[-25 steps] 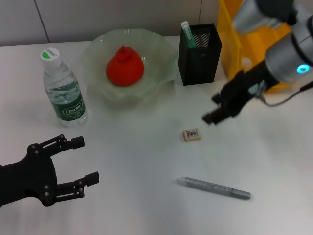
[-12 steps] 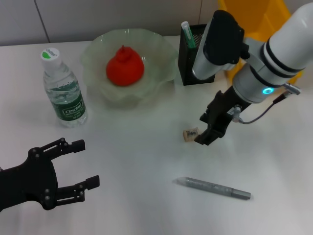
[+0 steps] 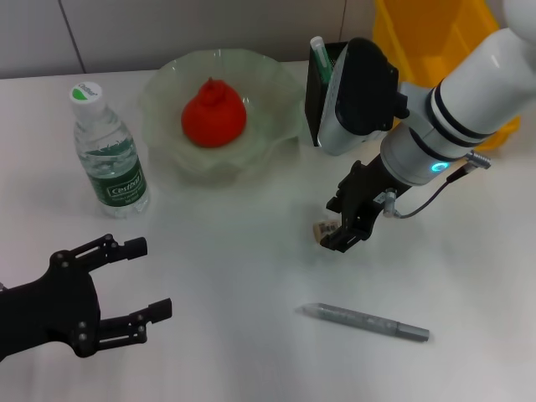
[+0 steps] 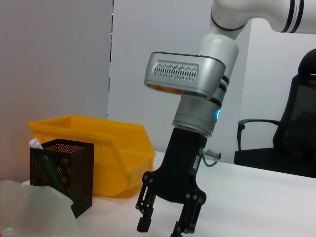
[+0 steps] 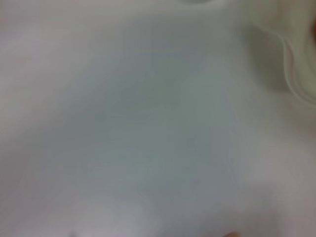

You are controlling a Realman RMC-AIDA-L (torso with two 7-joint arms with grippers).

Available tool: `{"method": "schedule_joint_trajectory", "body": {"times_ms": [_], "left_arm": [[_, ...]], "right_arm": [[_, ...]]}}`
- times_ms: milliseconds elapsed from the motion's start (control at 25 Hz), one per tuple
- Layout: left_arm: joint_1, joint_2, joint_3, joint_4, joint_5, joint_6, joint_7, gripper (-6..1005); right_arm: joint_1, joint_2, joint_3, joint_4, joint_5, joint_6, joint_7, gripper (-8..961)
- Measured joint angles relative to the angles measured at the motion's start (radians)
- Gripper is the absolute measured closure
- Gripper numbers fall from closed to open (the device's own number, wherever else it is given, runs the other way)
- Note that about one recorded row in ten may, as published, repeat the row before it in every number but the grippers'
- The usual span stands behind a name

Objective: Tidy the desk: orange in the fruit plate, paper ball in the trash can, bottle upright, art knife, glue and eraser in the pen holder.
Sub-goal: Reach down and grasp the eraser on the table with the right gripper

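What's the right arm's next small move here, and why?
Probably close the right pincer on the eraser: it is down at the table with open fingers around the eraser, which lies flat short of the pen holder. The left pincer sits idle at the near left.

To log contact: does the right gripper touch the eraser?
Cannot tell. In the head view the right gripper covers part of the eraser; no contact or gap shows.

A white desk (image 3: pixel 251 352) fills the scene, with pale wall panels (image 3: pixel 167 33) behind it and a black office chair (image 4: pixel 291 143) nearby.
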Motion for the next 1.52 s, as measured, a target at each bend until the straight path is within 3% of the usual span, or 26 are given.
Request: {"method": "schedule_joint_trajectory", "body": {"times_ms": [1280,1520], "left_arm": [[-0.004,-0.001,0.0,-0.004,-0.007,0.001,-0.002,138],[-0.004,0.001,0.0,-0.004,-0.007,-0.003,-0.001,138]], "right_arm": [[0.013,0.0,-0.014,0.085,0.039,0.056,-0.058,499],[0.013,-0.001,-0.013,0.077,0.034,0.053,-0.051,666]]}}
